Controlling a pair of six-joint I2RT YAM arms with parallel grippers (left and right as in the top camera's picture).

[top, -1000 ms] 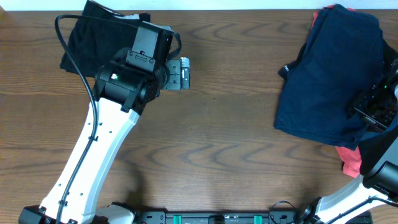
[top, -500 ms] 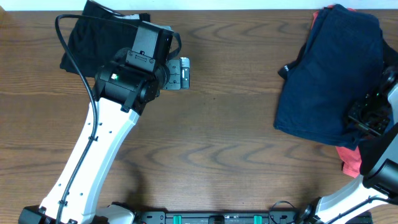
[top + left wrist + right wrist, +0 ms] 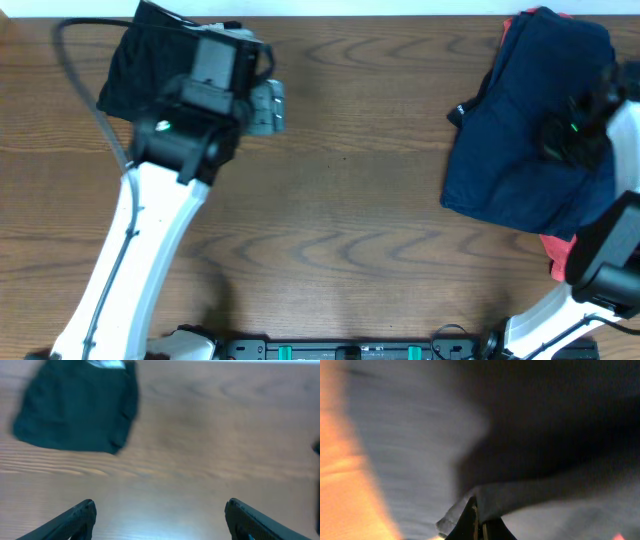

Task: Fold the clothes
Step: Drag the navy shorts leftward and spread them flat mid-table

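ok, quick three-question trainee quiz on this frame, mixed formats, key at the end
1. True or false: the left gripper is shut on the folded black fabric garment.
2. The right gripper pinches: A) the dark navy fabric shorts; B) the black garment; C) nothing.
3. What colour shows from under the navy shorts?
Key: 1 false, its jaws stand open above the wooden table; 2 A; 3 coral-pink, the coral-pink fabric garment.

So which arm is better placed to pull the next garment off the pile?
Right. The right gripper is shut on a fold of the navy shorts; the left gripper hangs open over the table beside the black garment, on its near side.
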